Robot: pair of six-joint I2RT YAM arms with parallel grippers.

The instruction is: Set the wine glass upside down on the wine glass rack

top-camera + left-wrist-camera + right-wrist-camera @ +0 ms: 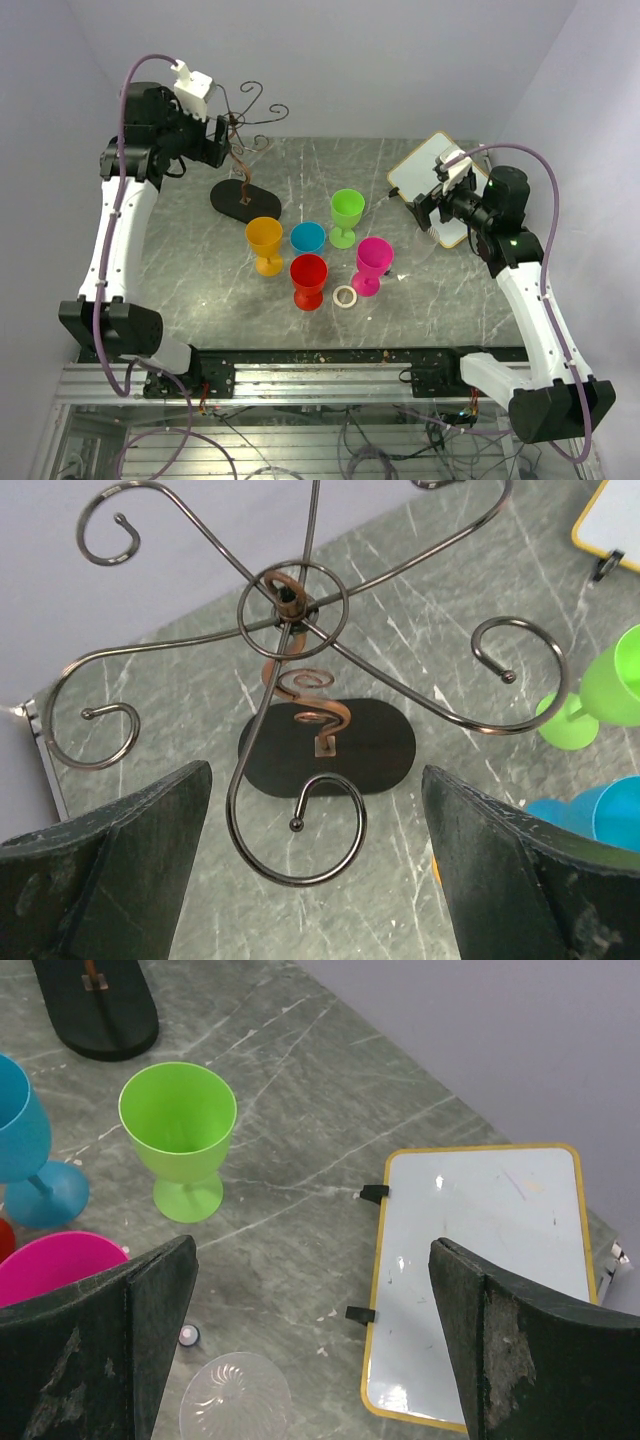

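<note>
The left gripper hangs high at the far left of the grey marbled table. Its jaws are spread wide and it holds nothing. In the left wrist view its fingers frame the wine glass rack from above. The rack's curled wire arms fan out from a ring-shaped hub, and its flat black oval base lies on the table beneath. In the top view the rack stands just right of that gripper, upright and bare of glasses.

Right of the rack's base and nearer, a cluster of upright plastic goblets stands mid-table. The orange goblet comes first, then the blue goblet just beside it. The red goblet stands nearest, with a small tape ring lying flat just to its right. The green goblet is farther back, and the pink goblet sits right of the ring.

Farther right, the clear wine glass shows in the right wrist view as a ribbed, transparent round. It sits on the table below the right gripper and is not gripped. This gripper is also spread wide and empty. It hovers at the left edge of a yellow-framed whiteboard that lies flat at the far right.
</note>
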